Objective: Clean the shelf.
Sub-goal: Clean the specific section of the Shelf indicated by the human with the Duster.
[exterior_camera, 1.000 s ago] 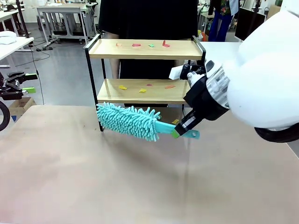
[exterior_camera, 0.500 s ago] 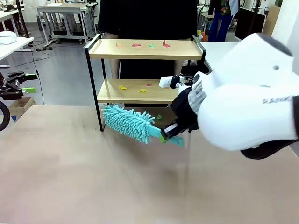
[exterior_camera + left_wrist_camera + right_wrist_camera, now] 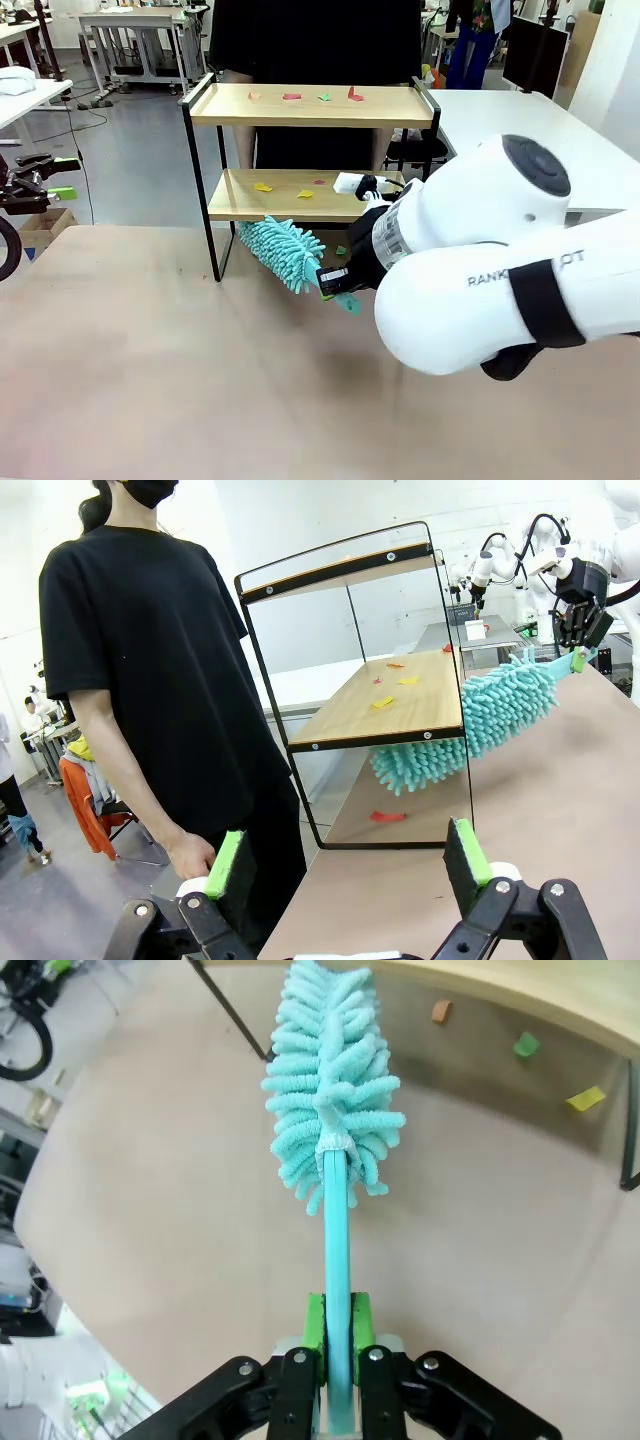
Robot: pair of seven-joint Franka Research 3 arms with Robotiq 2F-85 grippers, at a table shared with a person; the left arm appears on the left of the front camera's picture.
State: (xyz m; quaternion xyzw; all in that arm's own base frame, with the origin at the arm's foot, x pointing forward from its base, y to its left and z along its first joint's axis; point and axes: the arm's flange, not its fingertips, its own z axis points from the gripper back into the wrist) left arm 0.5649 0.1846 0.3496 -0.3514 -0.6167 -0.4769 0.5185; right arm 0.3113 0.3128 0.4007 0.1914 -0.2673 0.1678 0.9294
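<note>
The shelf (image 3: 310, 108) stands at the table's far side, with small coloured paper scraps (image 3: 292, 97) on its top board and more scraps (image 3: 263, 187) on the lower one. My right gripper (image 3: 335, 278) is shut on the handle of a turquoise fluffy duster (image 3: 282, 252). The duster's head reaches just under the front edge of the lower board. From the right wrist, the duster (image 3: 330, 1100) points away from that gripper (image 3: 337, 1335) toward the shelf (image 3: 560, 1000). My left gripper (image 3: 345, 858) is open and holds nothing, off the table's left edge (image 3: 45, 177). From there the duster (image 3: 470, 725) shows below the shelf (image 3: 390, 710).
A person in a black shirt (image 3: 310, 40) stands right behind the shelf, one hand (image 3: 190, 855) hanging low. A few scraps (image 3: 525, 1044) lie on the table under the shelf. The brown tabletop (image 3: 200, 380) in front is bare. White desks (image 3: 520, 110) stand farther back.
My right arm has swung left and toward the shelf. The duster has turned from lying across the shelf's front to pointing under the lower board. The left gripper has not moved.
</note>
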